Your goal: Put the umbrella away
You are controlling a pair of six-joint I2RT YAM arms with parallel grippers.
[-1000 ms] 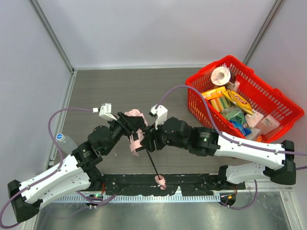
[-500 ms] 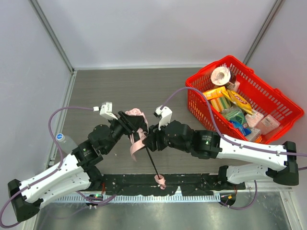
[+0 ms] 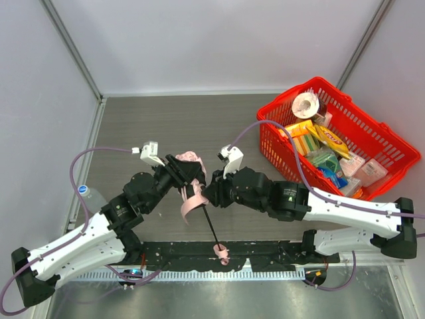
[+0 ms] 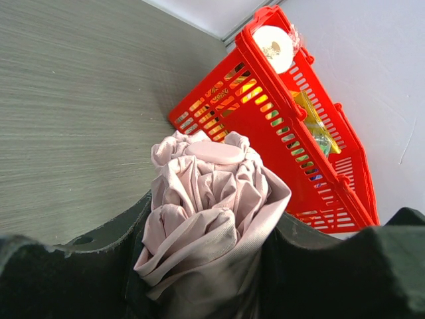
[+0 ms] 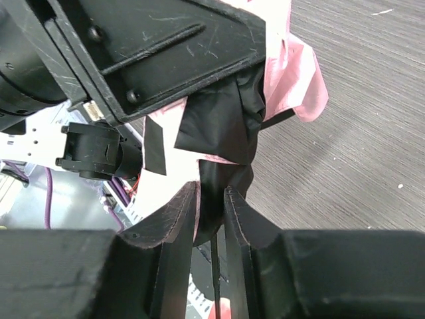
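The work looks to me to be in its folding stage: the cloth is already gathered, but the rod is not yet pushed in, so the umbrella cannot go anywhere yet.

Far to the left of the left pincer [image 3: 182, 174], a small clear bottle [image 3: 86, 197] with a blue cap lies at the edge of the bench [image 3: 166, 126]. The left pincer is about half closed and clamps the bundle of the umbrella [image 4: 209, 199]. The soft pale pink cloth is crumpled in many folds and bulges out above the black fingers. A loose pink band [image 3: 190, 205] hangs just below this pincer.

Next to it, nearly touching, the right pincer [image 5: 210, 199] has its fingers standing very narrow. Between them is the thin, stiff black rod [image 3: 211, 229], with a piece of dark cloth. Whether they really pinch it I cannot tell. From this pincer the rod runs toward the arm bases and ends in a small rounded pink handle [image 3: 221, 252].

Well to the right of the right pincer stands a red plastic basket [image 3: 271, 139] with grid walls, full of packets.

I think the next move needs a firm hold on both ends and a straight push along the rod, because the cloth is slippery and the rod may bend.
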